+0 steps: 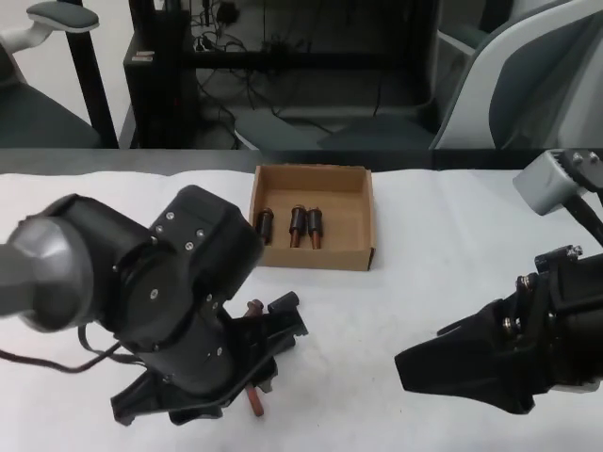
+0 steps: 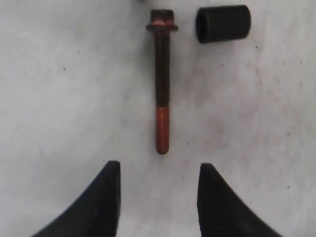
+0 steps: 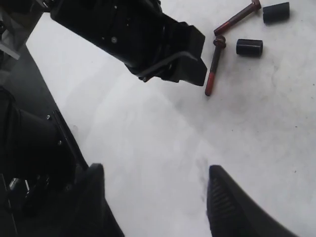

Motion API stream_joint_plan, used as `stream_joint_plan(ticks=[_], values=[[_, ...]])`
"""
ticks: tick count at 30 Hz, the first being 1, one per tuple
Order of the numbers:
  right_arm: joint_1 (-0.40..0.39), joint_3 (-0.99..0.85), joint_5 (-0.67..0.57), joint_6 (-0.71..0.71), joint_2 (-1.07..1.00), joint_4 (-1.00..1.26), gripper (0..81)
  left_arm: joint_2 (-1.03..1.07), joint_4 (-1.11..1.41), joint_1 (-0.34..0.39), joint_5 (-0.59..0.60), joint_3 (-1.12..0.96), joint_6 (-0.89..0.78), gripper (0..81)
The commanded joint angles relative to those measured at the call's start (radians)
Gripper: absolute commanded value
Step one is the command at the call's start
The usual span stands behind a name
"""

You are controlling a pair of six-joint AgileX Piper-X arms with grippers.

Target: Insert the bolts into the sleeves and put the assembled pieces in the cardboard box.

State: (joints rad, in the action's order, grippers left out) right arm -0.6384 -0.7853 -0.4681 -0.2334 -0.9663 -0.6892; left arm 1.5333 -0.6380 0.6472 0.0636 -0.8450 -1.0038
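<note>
A dark bolt point(image 2: 162, 84) with an orange tip lies flat on the white bench, tip toward my left gripper point(image 2: 158, 200). That gripper is open and sits just short of the tip, touching nothing. A black sleeve point(image 2: 223, 23) lies beside the bolt's head. The right wrist view shows two bolts point(image 3: 213, 64) point(image 3: 237, 19) and two sleeves point(image 3: 249, 47) point(image 3: 275, 12) beyond the left gripper point(image 3: 173, 59). My right gripper point(image 3: 158, 197) is open and empty over bare bench. The cardboard box point(image 1: 356, 221) holds three assembled pieces point(image 1: 294, 226).
The left arm point(image 1: 179, 292) hangs low over the front left of the bench, hiding most of the loose parts; one bolt's tip point(image 1: 256, 403) shows beneath it. The right arm point(image 1: 509, 363) is at the front right. Chairs and cables stand behind the bench.
</note>
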Motion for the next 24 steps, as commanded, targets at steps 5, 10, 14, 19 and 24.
stream_joint_plan(ticks=[5, 10, 14, 19, 24], values=[[0.002, 0.001, -0.029, 0.026, 0.008, -0.003, 60.9, 0.028, 0.078, 0.003, -0.048, -0.012, -0.074, 49.0], [0.002, 0.001, -0.028, 0.034, 0.008, -0.003, 60.9, 0.040, 0.092, -0.002, -0.064, -0.012, -0.074, 49.0], [0.002, 0.001, -0.028, 0.034, 0.008, -0.003, 60.9, 0.040, 0.095, -0.023, -0.064, -0.012, -0.074, 40.7], [0.002, 0.001, -0.028, 0.034, 0.008, -0.003, 60.9, 0.040, 0.096, -0.058, -0.048, -0.012, -0.066, 35.1], [0.002, 0.001, -0.028, 0.034, 0.008, -0.003, 60.9, 0.040, 0.098, -0.060, -0.036, -0.012, -0.023, 35.1]])
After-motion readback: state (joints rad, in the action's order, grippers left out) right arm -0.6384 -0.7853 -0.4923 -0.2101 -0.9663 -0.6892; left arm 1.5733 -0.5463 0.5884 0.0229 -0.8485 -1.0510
